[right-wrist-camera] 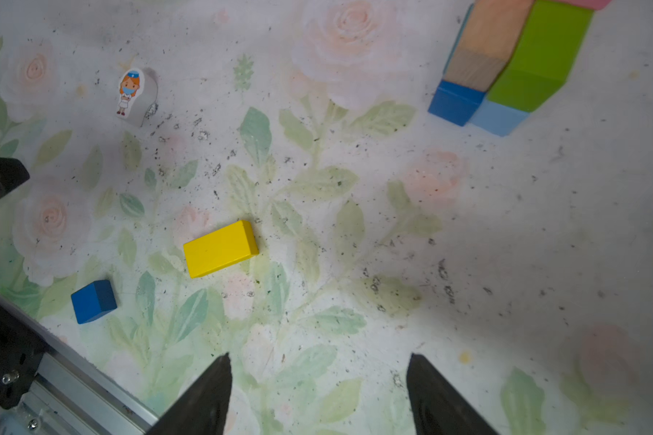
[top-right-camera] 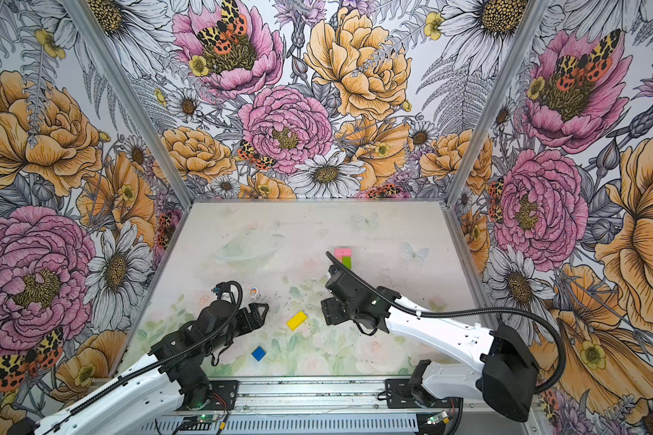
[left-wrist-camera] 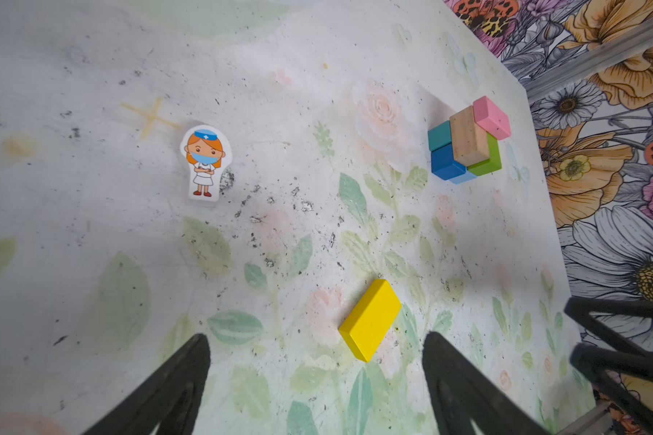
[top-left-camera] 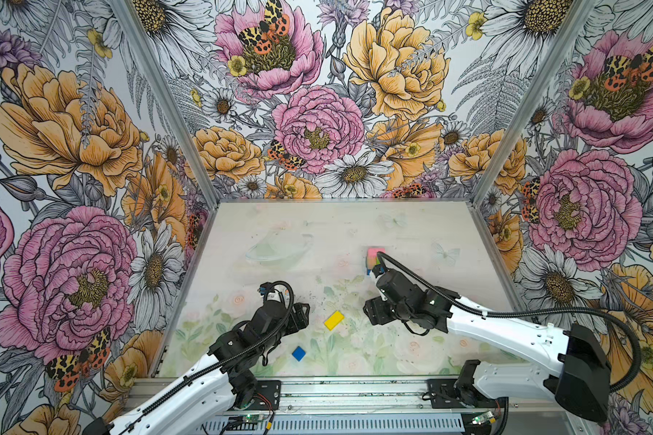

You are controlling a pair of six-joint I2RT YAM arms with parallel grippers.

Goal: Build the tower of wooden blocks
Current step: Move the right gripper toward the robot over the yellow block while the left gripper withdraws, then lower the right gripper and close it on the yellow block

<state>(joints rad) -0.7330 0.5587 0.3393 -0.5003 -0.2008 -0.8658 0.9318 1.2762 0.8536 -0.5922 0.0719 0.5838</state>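
The wood block tower (left-wrist-camera: 468, 139) stands toward the far right of the tabletop (top-left-camera: 279, 226): a pink brick (left-wrist-camera: 491, 116) tops tan (left-wrist-camera: 468, 135) and green (left-wrist-camera: 489, 160) bricks, which rest on teal (left-wrist-camera: 439, 135), dark blue (left-wrist-camera: 445, 164) and light blue (right-wrist-camera: 498, 118) cubes. In both top views the right arm partly hides it. A yellow brick (top-left-camera: 334, 320) lies flat between the two arms, just ahead of the left pincer (left-wrist-camera: 315, 339), whose jaws gape wide and empty. The right pincer (right-wrist-camera: 317, 356) is likewise parted, gripping nothing. A loose blue cube (top-left-camera: 298, 353) sits near the front edge, and a small nurse figure (left-wrist-camera: 204, 162) stands apart on the left.
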